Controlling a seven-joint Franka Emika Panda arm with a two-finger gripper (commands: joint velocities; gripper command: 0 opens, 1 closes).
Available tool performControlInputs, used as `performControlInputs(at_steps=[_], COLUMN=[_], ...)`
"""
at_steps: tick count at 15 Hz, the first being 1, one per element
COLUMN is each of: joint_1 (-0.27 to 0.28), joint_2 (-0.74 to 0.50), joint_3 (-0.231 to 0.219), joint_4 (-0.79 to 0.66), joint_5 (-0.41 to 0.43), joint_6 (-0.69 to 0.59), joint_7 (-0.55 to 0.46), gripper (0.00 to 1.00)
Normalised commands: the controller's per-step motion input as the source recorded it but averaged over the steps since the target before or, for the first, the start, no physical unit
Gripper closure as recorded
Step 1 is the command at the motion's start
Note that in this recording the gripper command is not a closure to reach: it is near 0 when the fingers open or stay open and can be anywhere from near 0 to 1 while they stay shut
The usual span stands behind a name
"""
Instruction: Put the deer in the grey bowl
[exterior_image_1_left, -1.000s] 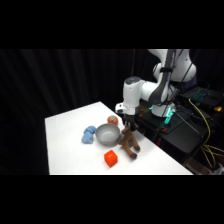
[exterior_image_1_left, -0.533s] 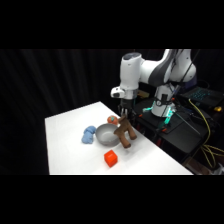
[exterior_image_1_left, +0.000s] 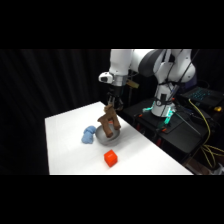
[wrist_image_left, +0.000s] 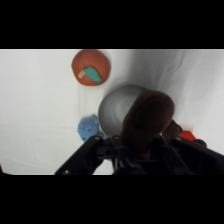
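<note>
The dark brown deer (exterior_image_1_left: 108, 122) hangs lengthwise from my gripper (exterior_image_1_left: 110, 107), which is shut on its upper end. Its lower end is right over the grey bowl (exterior_image_1_left: 103, 138), touching or just above it; I cannot tell which. In the wrist view the deer (wrist_image_left: 148, 119) fills the middle and covers the right part of the grey bowl (wrist_image_left: 114, 107) beneath it. My fingertips are hidden behind the toy there.
A light blue soft toy (exterior_image_1_left: 89, 134) lies against the bowl's left side, also seen as the blue toy (wrist_image_left: 88, 127). An orange-red cube (exterior_image_1_left: 111, 158) sits in front of the bowl. A red-orange ball (wrist_image_left: 90, 67) lies beyond the bowl. The table's right edge (exterior_image_1_left: 150, 145) is near.
The gripper has carried the deer up and to the left, from the table beside the bowl to a spot over the bowl. The other things have stayed put.
</note>
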Motion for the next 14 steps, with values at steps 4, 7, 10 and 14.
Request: performControlInputs(at_steps=[4,7,10,14], joint_1=[-0.116,-0.030,-0.027,-0.041], joint_2=[0.27,0.14,0.02,-0.08], joint_3=[-0.001,-0.033,-0.059,-0.071], joint_4=[0.29,0.15,0.04,-0.09], joint_5=[-0.192,-0.120,-0.111,-0.040], joint_6=[0.01,-0.01,-0.01,0.00], joint_7=[0.16,0.10,0.06,-0.03], gripper=[0.56,0.56,0.56,0.00])
